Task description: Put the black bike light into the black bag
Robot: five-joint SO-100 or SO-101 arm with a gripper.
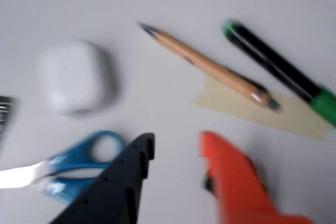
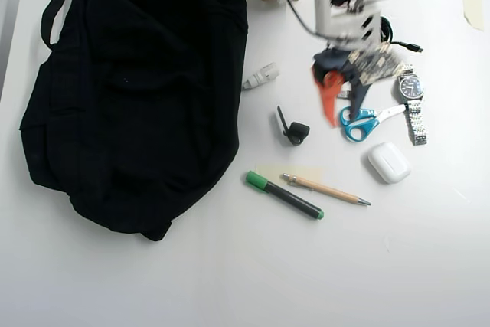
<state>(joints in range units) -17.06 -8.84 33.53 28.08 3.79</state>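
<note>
In the wrist view my fingers (image 1: 176, 153) are standing apart and gripping nothing, hovering over scissors (image 1: 73, 163) and a pencil (image 1: 210, 66); the light is partly showing behind the orange finger. In the overhead view the black bike light (image 2: 295, 131) is lying on the surface (image 2: 383, 266), just left of my fingers (image 2: 331, 105), beside the black bag (image 2: 130, 89); nothing is done yet.

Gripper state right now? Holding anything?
Tool: open, empty, orange and black fingers apart over bare table in the wrist view; black bike light untouched on the table.

The black bike light (image 2: 295, 131) is flanked by the black bag (image 2: 130, 89) and scissors (image 2: 361, 122); the marker and pencil lie below.
</note>
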